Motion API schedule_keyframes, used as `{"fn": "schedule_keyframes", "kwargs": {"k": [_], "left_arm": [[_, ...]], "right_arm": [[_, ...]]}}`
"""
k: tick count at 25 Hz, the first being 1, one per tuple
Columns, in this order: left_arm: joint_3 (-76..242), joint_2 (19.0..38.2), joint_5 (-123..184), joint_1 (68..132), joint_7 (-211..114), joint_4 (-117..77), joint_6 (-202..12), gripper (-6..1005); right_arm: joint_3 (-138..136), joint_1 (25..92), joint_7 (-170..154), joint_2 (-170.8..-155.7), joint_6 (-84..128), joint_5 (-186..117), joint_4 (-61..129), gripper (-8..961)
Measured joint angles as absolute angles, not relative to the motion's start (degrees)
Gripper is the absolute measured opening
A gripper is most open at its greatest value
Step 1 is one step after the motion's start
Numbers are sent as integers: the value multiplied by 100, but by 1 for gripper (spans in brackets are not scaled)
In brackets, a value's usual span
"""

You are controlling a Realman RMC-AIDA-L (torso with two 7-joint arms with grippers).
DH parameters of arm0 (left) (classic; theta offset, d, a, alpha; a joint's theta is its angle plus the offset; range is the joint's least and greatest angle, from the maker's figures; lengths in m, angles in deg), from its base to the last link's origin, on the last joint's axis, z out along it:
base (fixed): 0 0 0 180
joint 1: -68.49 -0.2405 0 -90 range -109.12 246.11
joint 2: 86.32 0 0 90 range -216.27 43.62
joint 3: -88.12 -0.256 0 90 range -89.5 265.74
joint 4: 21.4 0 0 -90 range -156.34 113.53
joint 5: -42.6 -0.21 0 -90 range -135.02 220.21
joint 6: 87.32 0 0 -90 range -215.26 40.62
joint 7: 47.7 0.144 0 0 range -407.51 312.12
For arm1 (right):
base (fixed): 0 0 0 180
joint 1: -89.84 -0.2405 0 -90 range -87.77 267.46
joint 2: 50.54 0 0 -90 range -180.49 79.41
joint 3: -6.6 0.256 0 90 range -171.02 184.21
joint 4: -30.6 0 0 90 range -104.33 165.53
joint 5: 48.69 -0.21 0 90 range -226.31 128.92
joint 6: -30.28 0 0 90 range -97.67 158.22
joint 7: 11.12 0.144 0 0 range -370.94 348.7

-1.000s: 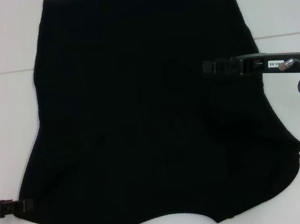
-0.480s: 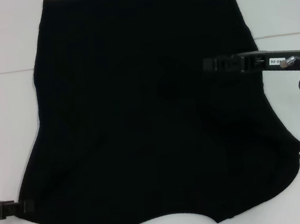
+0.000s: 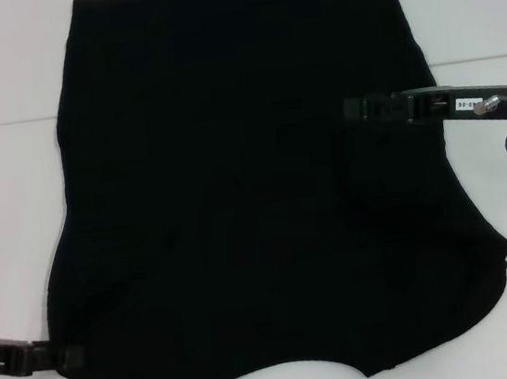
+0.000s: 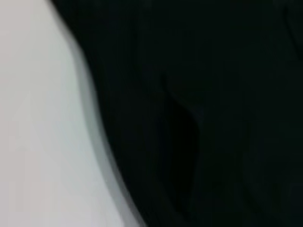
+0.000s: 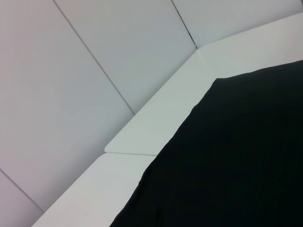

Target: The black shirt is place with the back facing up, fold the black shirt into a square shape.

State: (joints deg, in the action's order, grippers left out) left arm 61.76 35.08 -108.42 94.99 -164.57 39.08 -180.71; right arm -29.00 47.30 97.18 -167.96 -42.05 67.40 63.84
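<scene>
Flat black shirt (image 3: 234, 183), left gripper (image 3: 62, 356) at sleeve edge, right gripper (image 3: 355, 108) above.

Black right gripper (image 3: 355, 108) bears a white label, silver wrist cuff, black cable.

Looks like a lab/test cell: bare white table (image 3: 16, 230), plain white panelled wall (image 5: 94, 56), probably purpose-built.

Head overhead; wrists close, oblique; all share black shirt (image 3: 254, 189)
</scene>
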Motion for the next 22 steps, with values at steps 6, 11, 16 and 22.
{"fn": "schedule_keyframes", "kwargs": {"k": [6,11,16,22], "left_arm": [[6113,3502,-10836,9604,-16439,3809,-18083,633],[6106,3506,-10835,9621,-16404,3808,-18052,626],[6105,3484,-10860,9675,-16395,3752,-18035,552],[6105,3476,-10872,9679,-16388,3724,-17916,307]], "right_arm": [[-2900,4748,9707,-16796,-4206,6740,6384,564],[-2900,4771,9707,-16797,-4206,6698,6377,564],[-2900,4777,9707,-16796,-4250,6684,6380,564],[-2900,4786,9707,-16792,-4266,6678,6382,564]]}}
